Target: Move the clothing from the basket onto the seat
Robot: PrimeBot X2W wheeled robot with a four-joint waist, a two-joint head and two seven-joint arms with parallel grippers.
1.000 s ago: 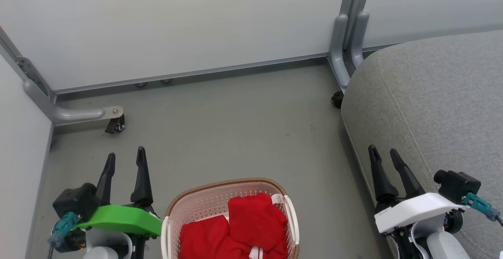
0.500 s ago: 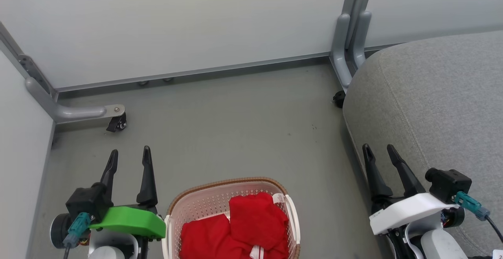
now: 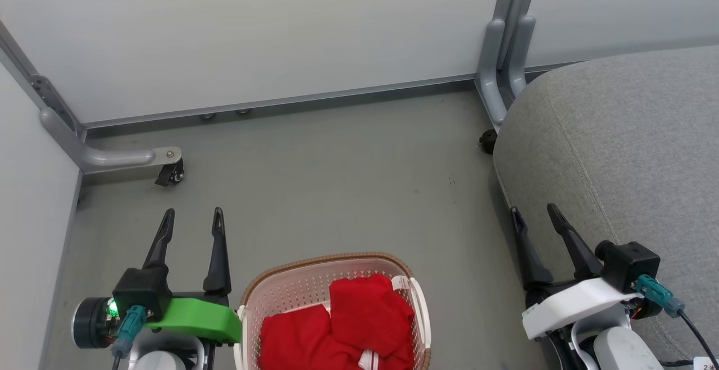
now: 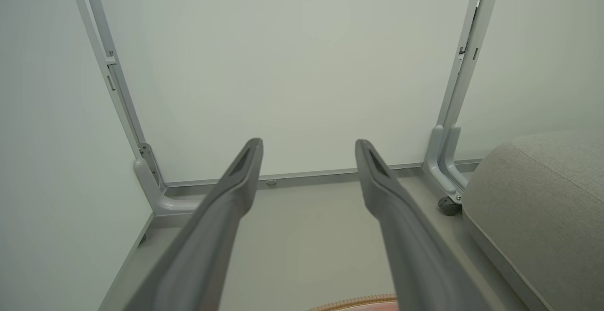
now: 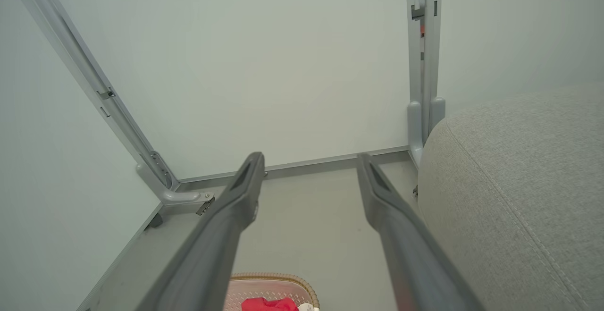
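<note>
Red soft clothing [image 3: 348,325] lies in the perforated, woven-rimmed basket [image 3: 331,257].

- I count two red garments [image 3: 365,316] and one basket [image 3: 292,288].
- I see one grey seat [image 3: 618,134], on the right.
- I have two grippers: left gripper [image 3: 193,213], right gripper [image 3: 533,210].

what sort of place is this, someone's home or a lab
Probably a lab mock-up, not a home: white partition panels on castered metal feet, enclosing a grey seat and a basket of red clothing.
</note>
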